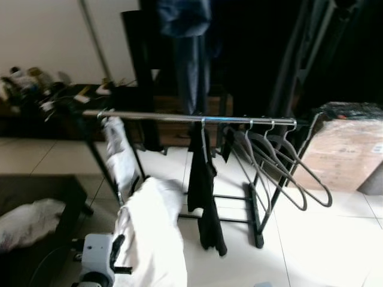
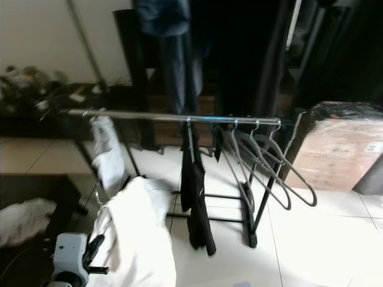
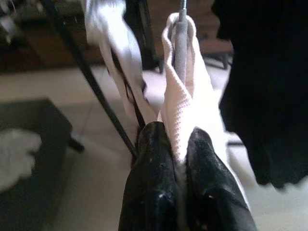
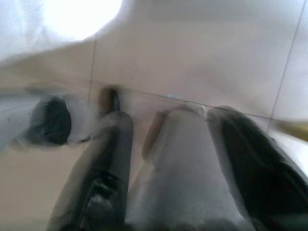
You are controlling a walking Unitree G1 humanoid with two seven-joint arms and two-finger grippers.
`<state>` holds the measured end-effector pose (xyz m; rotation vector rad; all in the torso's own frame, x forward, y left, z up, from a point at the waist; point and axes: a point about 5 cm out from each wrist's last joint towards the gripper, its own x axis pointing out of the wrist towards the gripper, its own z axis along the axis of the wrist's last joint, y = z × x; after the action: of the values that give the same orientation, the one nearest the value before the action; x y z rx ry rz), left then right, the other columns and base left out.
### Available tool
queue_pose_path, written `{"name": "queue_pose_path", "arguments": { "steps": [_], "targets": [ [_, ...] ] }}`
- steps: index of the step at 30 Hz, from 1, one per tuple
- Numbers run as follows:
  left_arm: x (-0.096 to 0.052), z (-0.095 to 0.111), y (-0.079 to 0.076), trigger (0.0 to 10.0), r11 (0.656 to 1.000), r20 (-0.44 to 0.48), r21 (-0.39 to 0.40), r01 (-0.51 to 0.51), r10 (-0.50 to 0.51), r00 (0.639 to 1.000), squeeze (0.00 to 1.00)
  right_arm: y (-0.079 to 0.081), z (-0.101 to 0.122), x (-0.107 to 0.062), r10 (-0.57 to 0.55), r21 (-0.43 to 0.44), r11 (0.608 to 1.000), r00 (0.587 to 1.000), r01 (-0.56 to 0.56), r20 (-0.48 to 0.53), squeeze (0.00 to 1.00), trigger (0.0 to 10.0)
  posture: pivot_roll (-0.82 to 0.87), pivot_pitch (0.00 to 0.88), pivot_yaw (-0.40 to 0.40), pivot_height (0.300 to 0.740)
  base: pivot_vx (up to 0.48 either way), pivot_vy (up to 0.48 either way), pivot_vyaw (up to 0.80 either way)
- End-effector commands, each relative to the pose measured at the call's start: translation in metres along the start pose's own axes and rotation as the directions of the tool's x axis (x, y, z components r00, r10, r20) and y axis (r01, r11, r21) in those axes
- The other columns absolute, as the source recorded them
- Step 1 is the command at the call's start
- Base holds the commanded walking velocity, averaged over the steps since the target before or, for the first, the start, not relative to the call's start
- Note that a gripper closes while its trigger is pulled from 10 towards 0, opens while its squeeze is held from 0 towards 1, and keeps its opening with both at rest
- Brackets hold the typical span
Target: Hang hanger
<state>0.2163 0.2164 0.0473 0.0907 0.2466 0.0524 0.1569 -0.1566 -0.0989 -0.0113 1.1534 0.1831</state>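
Below the rail (image 1: 179, 118), the left gripper (image 3: 179, 144) is clamped on the white garment (image 3: 185, 103) draped over its hanger (image 3: 180, 41), apparently to lift the hook up. The right gripper (image 4: 168, 139) hangs over floor, fingers apart and empty.

My left gripper (image 3: 179, 159) has two glossy black, rounded fingers (image 3: 153, 183). Beside the white garment (image 1: 152, 239), my pale silver-white wrist housing (image 1: 97, 251) carries a black lever.
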Motion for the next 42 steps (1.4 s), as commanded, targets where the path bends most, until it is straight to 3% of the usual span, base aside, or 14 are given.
{"name": "queue_pose_path", "arguments": {
  "steps": [1,10,15,21,24,27,34,35,39,42],
  "targets": [
    [0.002,0.007,-0.001,10.0,1.000,0.025,0.009,0.009,-0.009,1.000,0.00,-0.008,-0.013,-0.002,-0.019,-0.004,1.000,0.999,0.019,-0.044,0.00,10.0,0.00,0.081,0.046,0.740,0.480,0.000,0.00],
    [0.012,0.026,-0.015,10.0,0.972,0.048,0.066,0.224,-0.227,0.973,0.00,-0.007,-0.014,-0.002,-0.021,-0.011,1.000,0.998,0.020,-0.051,0.00,10.0,0.00,0.083,0.047,0.740,0.440,0.000,0.00],
    [0.016,0.032,-0.011,10.0,0.978,0.069,0.079,0.193,-0.198,0.978,0.00,-0.006,-0.014,-0.002,-0.011,-0.023,1.000,0.998,0.010,-0.057,0.00,10.0,0.00,0.085,0.050,0.740,0.059,0.000,0.00],
    [0.016,0.035,-0.020,10.0,0.969,0.079,0.088,0.231,-0.238,0.968,0.00,-0.006,-0.015,-0.002,-0.011,-0.034,0.999,0.998,0.009,-0.061,0.00,10.0,-0.01,0.088,0.048,0.740,0.000,0.000,0.00],
    [0.028,0.050,-0.018,10.0,0.976,0.081,0.060,0.208,-0.213,0.974,0.00,-0.006,-0.015,-0.002,-0.006,-0.038,0.999,0.998,0.004,-0.063,0.00,10.0,0.00,0.089,0.044,0.740,0.000,0.000,0.00],
    [0.049,0.060,-0.026,10.0,0.966,0.039,0.071,0.249,-0.252,0.967,0.00,-0.006,-0.014,-0.002,-0.001,-0.044,0.999,0.998,-0.002,-0.067,0.00,10.0,-0.01,0.089,0.040,0.740,0.000,0.000,0.00],
    [0.086,0.067,-0.028,10.0,0.976,-0.101,0.016,0.216,-0.214,0.972,0.00,-0.006,-0.015,-0.002,0.002,-0.046,0.999,0.997,-0.006,-0.072,0.00,10.0,-0.02,0.089,0.033,0.740,0.000,0.000,0.00],
    [0.087,0.061,-0.029,10.0,0.979,-0.161,0.000,0.204,-0.201,0.966,0.00,-0.006,-0.015,-0.002,0.002,-0.044,0.999,0.997,-0.005,-0.072,0.00,10.0,-0.02,0.091,0.032,0.740,0.000,0.000,0.00],
    [0.076,0.037,-0.030,10.0,0.986,-0.256,-0.017,0.168,-0.166,0.952,0.00,-0.006,-0.015,-0.002,0.007,-0.047,0.999,0.997,-0.011,-0.076,0.00,10.0,-0.01,0.095,0.032,0.740,0.000,0.000,0.00],
    [0.070,0.032,-0.031,10.0,0.988,-0.284,-0.044,0.147,-0.153,0.947,0.00,-0.006,-0.015,-0.002,0.010,-0.049,0.999,0.997,-0.014,-0.077,0.00,10.0,-0.01,0.095,0.033,0.740,0.000,0.000,0.00]
  ]
}}
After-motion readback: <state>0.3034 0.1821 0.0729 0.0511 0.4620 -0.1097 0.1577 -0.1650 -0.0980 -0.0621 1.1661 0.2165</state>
